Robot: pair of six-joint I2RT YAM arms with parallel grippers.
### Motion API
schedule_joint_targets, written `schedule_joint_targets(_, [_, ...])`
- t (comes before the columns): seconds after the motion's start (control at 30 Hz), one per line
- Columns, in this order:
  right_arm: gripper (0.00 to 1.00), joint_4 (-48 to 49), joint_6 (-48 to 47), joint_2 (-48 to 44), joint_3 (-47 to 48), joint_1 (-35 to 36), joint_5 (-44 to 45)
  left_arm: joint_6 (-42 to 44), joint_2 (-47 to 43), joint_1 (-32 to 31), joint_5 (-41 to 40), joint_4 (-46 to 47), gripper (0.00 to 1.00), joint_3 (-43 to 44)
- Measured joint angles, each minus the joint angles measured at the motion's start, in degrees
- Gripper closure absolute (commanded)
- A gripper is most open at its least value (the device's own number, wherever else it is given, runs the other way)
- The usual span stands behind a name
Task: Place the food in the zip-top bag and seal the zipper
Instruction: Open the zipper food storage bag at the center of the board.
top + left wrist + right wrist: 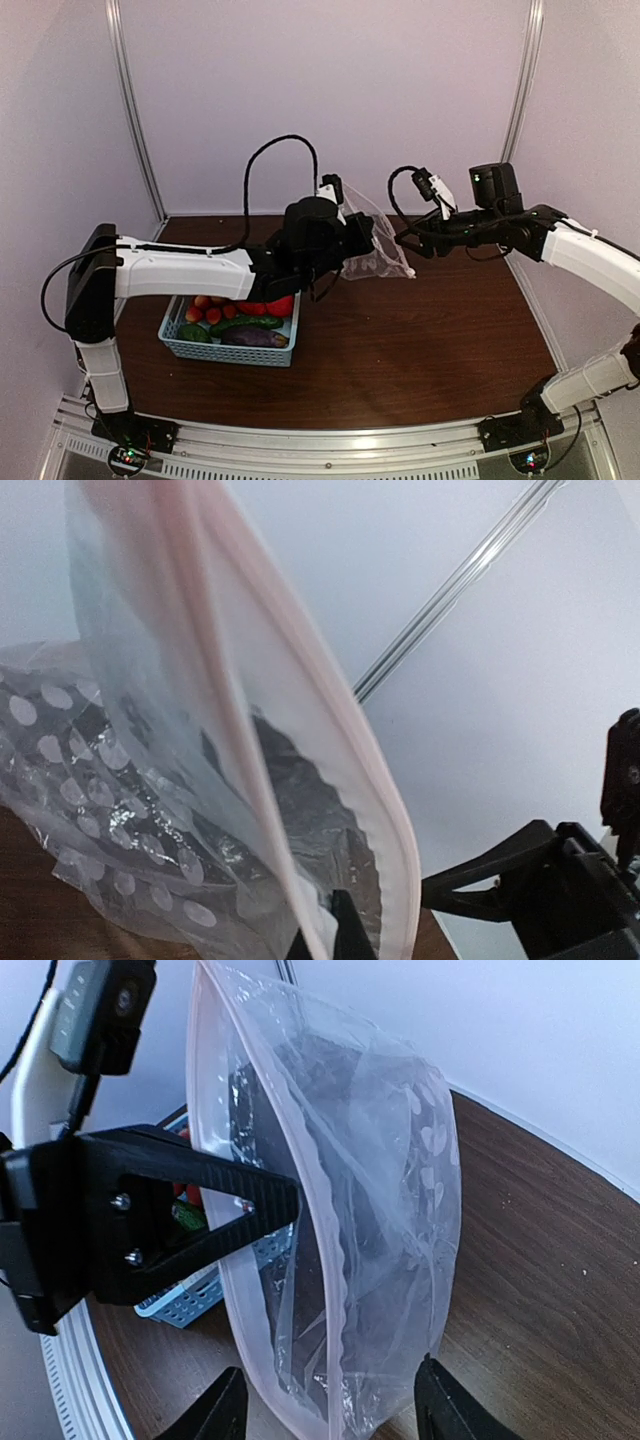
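Observation:
The clear polka-dot zip-top bag is held up off the table at the back middle, mouth open. Its pale zipper runs along the rim and also shows in the right wrist view. My left gripper is shut on one side of the bag's rim. My right gripper is open, with the bag's lower mouth corner between its fingers. The food lies in the light-blue basket: cherry tomatoes, red pepper, cucumber, eggplant, a dark green piece.
The basket stands at the left middle of the brown table, under my left forearm. White walls close in the back and sides. A metal rail runs along the near edge.

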Motion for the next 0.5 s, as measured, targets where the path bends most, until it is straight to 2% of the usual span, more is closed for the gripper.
schedule_joint_targets(0.3, [0.68, -0.4, -1.3, 4.8, 5.4, 3.8, 10.5, -0.2, 0.2, -0.5, 0.6, 1.7, 1.0, 1.8])
schedule_joint_targets(0.5, [1.0, 1.0, -1.4, 5.4, 5.6, 3.7, 15.3, -0.5, 0.2, -0.5, 1.5, 1.7, 1.0, 1.8])
